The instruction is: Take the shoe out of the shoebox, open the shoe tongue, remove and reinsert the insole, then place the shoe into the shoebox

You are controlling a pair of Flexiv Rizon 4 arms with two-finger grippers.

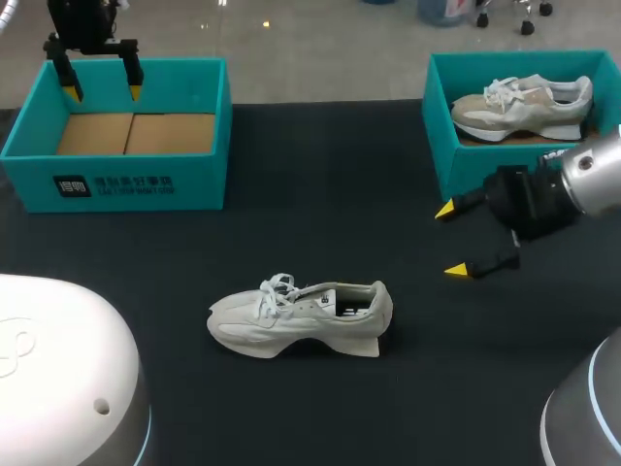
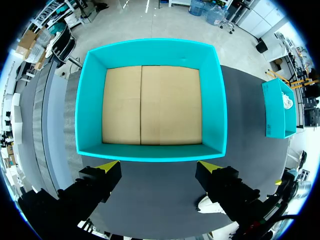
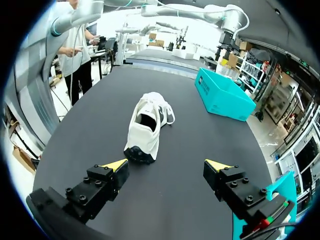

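Both jaws gape wide, clear of the shoe [image 1: 301,318].

Matt cardboard shoebox [image 1: 146,180], cloth shoe [image 1: 301,318]

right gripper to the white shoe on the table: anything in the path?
Nothing visible. In the right wrist view only bare black table lies between the open right gripper and the white shoe. The shoe's heel end faces the gripper.
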